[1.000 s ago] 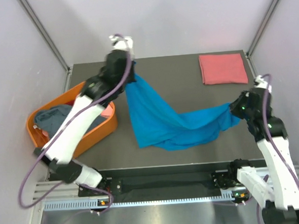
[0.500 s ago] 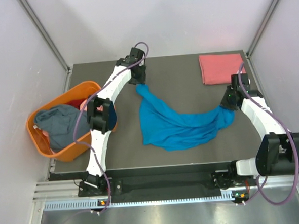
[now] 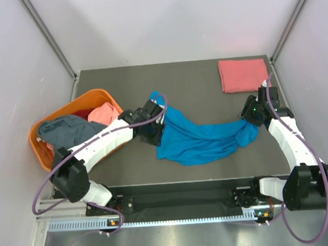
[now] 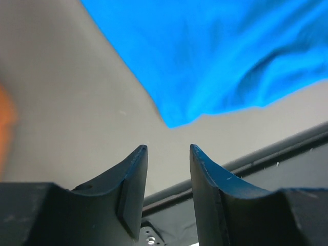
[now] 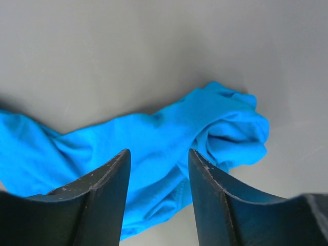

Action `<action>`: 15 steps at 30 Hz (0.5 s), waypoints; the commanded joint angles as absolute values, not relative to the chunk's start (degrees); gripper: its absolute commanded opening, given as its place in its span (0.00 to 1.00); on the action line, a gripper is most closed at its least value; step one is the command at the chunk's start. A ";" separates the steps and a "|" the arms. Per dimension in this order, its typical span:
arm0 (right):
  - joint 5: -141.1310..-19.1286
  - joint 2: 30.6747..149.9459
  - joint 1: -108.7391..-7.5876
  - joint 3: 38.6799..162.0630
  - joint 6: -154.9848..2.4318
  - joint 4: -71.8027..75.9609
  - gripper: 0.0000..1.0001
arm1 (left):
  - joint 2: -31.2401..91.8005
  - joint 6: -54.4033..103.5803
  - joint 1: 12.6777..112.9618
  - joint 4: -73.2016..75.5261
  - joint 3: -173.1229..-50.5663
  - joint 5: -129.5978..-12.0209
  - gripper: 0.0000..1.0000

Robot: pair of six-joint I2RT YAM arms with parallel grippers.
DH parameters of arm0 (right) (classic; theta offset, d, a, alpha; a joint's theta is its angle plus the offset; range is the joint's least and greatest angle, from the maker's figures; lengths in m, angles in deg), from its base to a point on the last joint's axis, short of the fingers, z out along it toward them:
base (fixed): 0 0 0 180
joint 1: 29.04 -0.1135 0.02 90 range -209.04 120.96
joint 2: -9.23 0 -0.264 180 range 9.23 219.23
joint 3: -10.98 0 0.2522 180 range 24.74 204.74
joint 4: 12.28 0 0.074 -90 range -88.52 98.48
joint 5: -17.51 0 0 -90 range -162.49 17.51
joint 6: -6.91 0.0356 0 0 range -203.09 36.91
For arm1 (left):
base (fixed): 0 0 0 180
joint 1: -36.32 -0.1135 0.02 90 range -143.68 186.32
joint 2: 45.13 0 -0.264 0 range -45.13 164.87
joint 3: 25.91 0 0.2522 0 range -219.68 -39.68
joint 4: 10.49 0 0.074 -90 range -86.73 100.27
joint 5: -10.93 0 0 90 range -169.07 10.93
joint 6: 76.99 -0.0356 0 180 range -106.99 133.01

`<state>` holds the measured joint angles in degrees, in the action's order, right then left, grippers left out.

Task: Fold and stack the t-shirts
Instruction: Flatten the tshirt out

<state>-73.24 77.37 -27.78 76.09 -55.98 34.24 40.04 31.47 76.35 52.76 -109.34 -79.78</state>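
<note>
A bright blue t-shirt (image 3: 201, 138) lies crumpled across the middle of the dark table, stretched from upper left to right. Over its left edge sits my left gripper (image 3: 154, 125), open, with only bare table between its fingers (image 4: 134, 174) and the blue cloth (image 4: 215, 56) beyond their tips. At the shirt's right end hovers my right gripper (image 3: 251, 113), open above the bunched blue cloth (image 5: 205, 133), which lies loose on the table. A folded salmon-pink t-shirt (image 3: 244, 75) rests at the back right. In the orange basket lie a grey-blue t-shirt (image 3: 65, 132) and a salmon-pink one (image 3: 104, 113).
The orange plastic basket (image 3: 46, 158) stands at the table's left edge, beside the left arm. Grey walls and slanted frame posts close in the back and sides. A black rail (image 3: 185, 200) runs along the table's near edge.
Both grippers have let go of the blue t-shirt, which dropped from hanging spread onto the table. The left arm swung from the back down to the shirt's left edge.
</note>
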 commanded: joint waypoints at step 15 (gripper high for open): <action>-78.46 69.61 -27.46 72.82 -54.17 33.74 0.51 | 42.84 27.86 80.88 34.65 -93.90 -76.52 0.41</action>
